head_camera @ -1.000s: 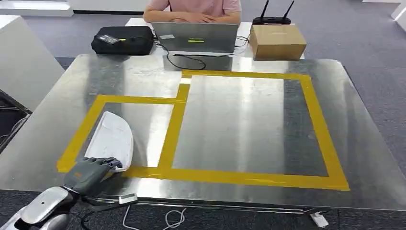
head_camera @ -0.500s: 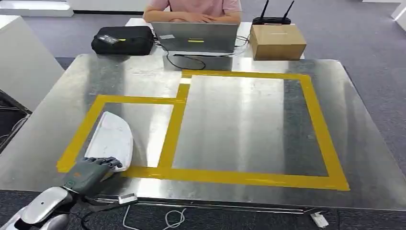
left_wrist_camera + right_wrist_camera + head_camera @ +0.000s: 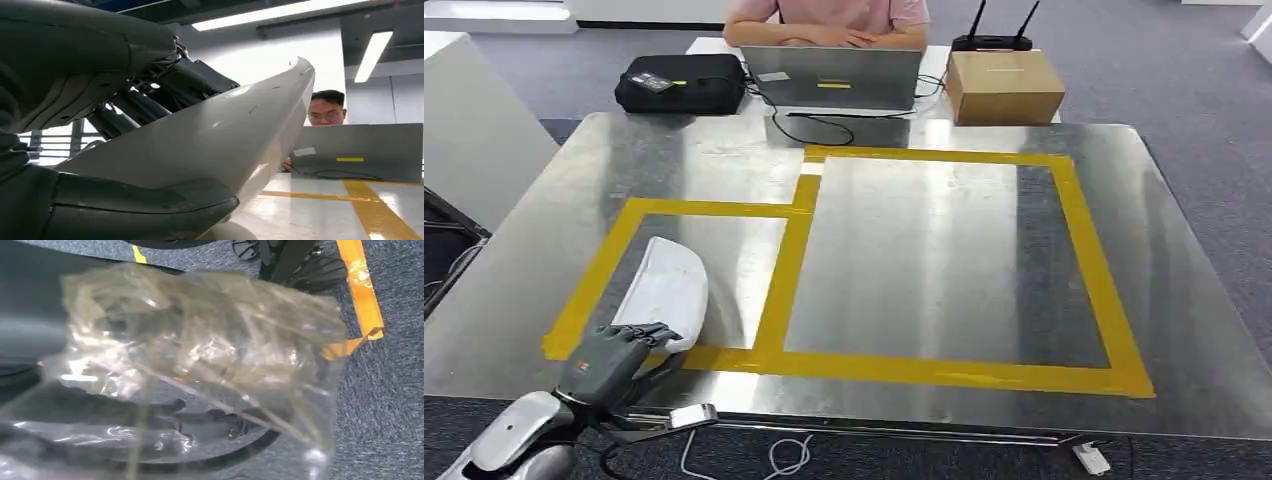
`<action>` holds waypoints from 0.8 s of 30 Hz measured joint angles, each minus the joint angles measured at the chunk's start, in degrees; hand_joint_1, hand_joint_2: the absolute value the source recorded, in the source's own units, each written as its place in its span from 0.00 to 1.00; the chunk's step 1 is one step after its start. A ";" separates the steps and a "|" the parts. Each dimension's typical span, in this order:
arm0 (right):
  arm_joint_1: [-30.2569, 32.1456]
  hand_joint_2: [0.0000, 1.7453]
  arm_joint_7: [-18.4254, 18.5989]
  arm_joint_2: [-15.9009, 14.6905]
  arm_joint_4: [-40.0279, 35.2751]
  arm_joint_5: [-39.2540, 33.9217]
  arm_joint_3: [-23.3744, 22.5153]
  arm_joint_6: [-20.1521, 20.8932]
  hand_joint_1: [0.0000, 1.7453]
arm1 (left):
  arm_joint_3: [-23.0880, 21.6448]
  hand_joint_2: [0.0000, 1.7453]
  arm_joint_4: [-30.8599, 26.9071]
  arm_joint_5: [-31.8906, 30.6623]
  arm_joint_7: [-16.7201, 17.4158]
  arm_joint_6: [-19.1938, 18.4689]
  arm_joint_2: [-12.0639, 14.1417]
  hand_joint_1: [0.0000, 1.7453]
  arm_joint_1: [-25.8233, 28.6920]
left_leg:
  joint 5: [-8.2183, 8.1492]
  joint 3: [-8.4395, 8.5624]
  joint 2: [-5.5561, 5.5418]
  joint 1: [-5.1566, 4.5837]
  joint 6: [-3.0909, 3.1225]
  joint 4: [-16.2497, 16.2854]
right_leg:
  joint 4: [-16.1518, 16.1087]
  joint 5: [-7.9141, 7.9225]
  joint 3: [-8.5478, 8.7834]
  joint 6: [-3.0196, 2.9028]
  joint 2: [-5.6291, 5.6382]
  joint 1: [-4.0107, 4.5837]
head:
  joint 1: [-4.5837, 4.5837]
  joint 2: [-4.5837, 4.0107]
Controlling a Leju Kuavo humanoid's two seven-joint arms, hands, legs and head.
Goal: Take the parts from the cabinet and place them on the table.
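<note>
The left hand [image 3: 607, 358] grips the near end of the white curved part [image 3: 664, 290], fingers [image 3: 165, 85] over its upper face and thumb beneath. The part sits inside the smaller yellow tape rectangle [image 3: 629, 215] on the steel counter [image 3: 904, 260]. The right hand's fingers are wrapped in clear plastic above grey carpet.
</note>
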 joint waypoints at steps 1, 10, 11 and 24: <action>0.00 0.00 0.00 0.00 0.00 0.00 0.00 0.00 0.00 | 0.00 1.00 0.00 0.00 0.00 0.00 0.00 1.00 0.00 | 0.00 0.00 0.00 0.00 0.00 0.00 | 0.00 0.00 0.00 0.00 0.00 0.00 | 0.00 0.00; 0.30 0.00 0.76 -0.04 0.00 -0.81 1.70 0.02 0.00 | -0.04 1.00 0.00 -0.57 -0.15 -0.17 -0.59 1.00 -0.03 | 0.00 0.00 0.00 0.00 0.00 0.00 | 0.00 0.00 -0.06 0.00 0.00 0.00 | 0.00 0.00; 0.29 0.00 0.83 -0.07 0.00 -0.81 1.84 0.02 0.00 | -0.04 1.00 0.00 -0.59 -0.15 -0.22 -0.61 1.00 -0.07 | 0.00 0.00 0.00 0.00 0.00 0.00 | 0.00 0.00 -0.11 0.00 0.00 0.00 | 0.02 0.00; 0.27 0.00 0.90 -0.07 0.00 -0.72 1.99 -0.02 0.00 | 0.07 0.00 0.00 1.49 0.42 -1.44 -1.29 0.00 -0.27 | 0.00 0.00 0.00 0.00 0.00 0.00 | 0.00 0.00 -0.09 0.00 0.00 0.00 | 0.00 0.00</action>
